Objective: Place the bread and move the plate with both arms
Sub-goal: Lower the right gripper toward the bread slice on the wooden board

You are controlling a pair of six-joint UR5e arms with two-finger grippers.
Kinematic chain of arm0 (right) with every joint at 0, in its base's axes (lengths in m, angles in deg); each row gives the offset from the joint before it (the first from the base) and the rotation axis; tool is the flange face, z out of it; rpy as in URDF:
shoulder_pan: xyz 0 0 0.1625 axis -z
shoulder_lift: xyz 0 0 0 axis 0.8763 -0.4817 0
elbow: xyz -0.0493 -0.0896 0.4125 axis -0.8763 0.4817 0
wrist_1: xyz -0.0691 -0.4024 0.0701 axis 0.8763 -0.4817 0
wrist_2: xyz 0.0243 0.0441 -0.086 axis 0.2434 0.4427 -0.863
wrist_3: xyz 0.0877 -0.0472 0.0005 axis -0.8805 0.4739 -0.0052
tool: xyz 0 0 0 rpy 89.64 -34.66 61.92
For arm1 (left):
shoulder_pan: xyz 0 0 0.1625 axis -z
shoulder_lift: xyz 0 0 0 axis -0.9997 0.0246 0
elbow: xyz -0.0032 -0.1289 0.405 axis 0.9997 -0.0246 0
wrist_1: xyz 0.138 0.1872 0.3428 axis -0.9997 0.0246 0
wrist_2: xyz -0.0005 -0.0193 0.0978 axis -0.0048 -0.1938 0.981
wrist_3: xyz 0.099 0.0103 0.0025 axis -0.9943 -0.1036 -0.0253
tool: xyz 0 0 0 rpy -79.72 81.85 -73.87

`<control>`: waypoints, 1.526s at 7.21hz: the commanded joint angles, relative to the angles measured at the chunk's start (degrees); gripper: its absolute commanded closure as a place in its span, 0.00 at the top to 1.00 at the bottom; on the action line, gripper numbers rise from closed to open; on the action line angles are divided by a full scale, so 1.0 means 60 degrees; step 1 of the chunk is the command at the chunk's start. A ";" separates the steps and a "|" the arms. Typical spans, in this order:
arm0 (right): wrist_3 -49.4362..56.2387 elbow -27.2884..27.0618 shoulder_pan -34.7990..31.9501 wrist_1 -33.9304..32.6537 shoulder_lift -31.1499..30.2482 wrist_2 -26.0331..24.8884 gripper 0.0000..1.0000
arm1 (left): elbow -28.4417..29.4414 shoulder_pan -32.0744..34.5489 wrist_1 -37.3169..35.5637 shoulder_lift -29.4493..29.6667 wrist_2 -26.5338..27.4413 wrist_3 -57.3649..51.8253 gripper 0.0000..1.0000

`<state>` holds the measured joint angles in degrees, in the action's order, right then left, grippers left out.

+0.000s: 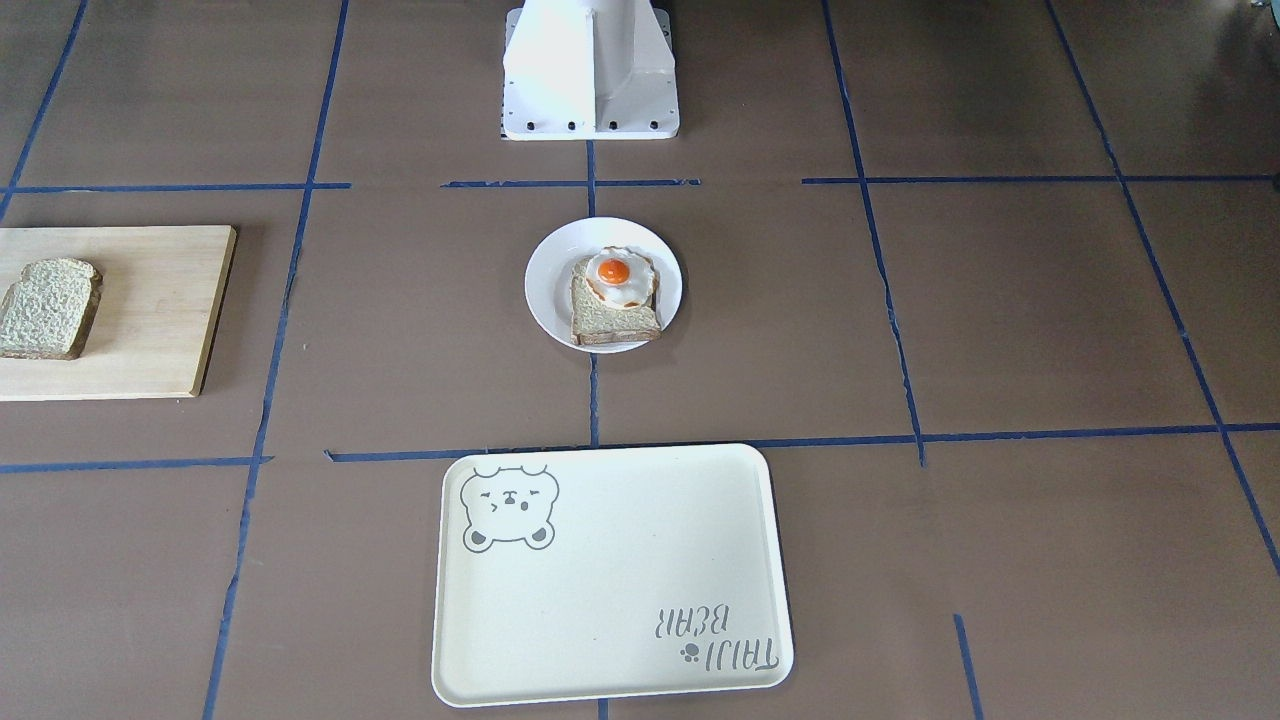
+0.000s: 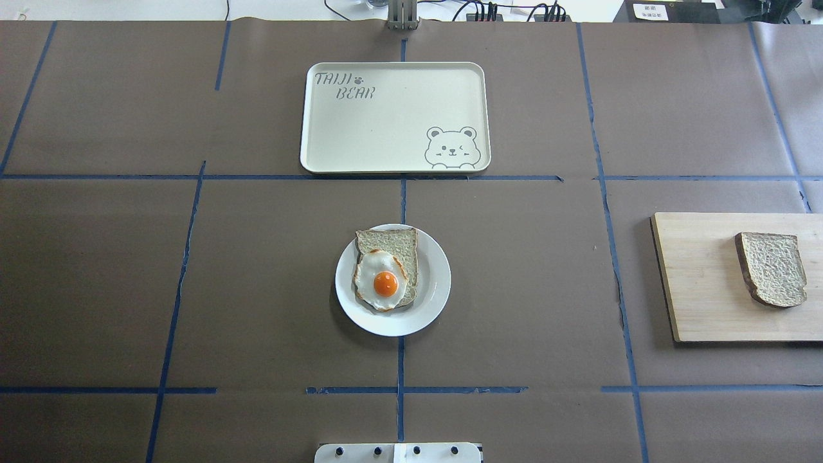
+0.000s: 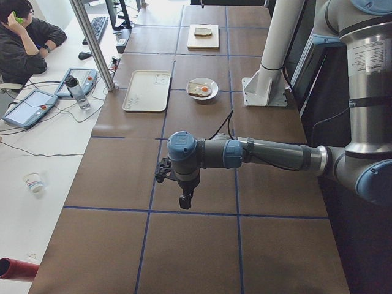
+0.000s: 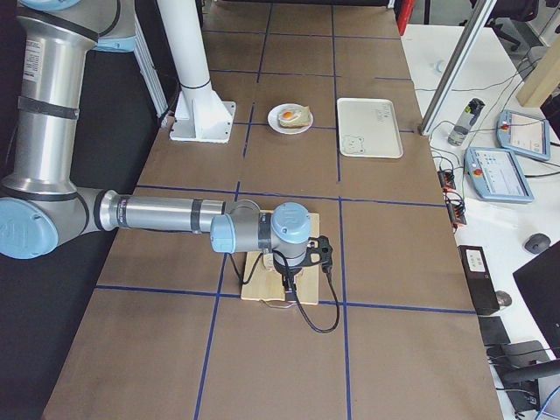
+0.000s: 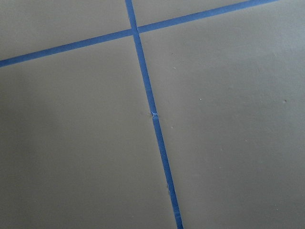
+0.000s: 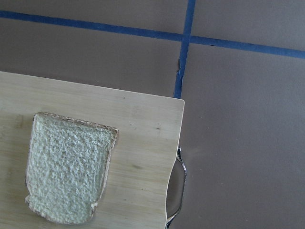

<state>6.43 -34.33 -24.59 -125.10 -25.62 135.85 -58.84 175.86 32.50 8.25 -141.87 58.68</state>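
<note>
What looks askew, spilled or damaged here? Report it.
Nothing spilled or broken. Only the fried egg sits off-centre on its bread slice, overhanging one edge over the white plate. The plain bread lies flat on the wooden board.

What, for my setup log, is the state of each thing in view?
bread, flat on the wooden board, ungrasped
wooden board, carrying only the bread
plate, on the table, holding the egg-topped slice
egg-topped slice, lying on the plate
tray, flat, plate not on it
left gripper, over the table, open or shut unclear
right gripper, over the wooden board, open or shut unclear
</note>
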 commanded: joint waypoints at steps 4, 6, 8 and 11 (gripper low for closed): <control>-0.0988 -0.0670 0.0293 0.0292 0.0132 0.0145 1.00 | -0.0205 -0.0058 0.0014 0.0072 -0.0002 0.0072 1.00; -0.3544 -0.0703 0.1783 0.2301 -0.0057 0.0279 1.00 | -0.0161 -0.0058 0.0641 0.0234 -0.0003 0.0073 1.00; -0.5633 0.0140 0.2461 0.5565 -0.0759 0.0088 1.00 | -0.0045 -0.0044 0.1010 0.0234 -0.0017 0.0088 1.00; -0.6211 0.1611 0.2826 0.7471 -0.0718 0.0044 0.96 | -0.0088 -0.0044 0.1069 0.0249 -0.0017 0.0088 1.00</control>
<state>-29.99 -26.66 -8.94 -82.55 -30.13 136.24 -59.38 175.60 38.84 9.69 -141.97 59.20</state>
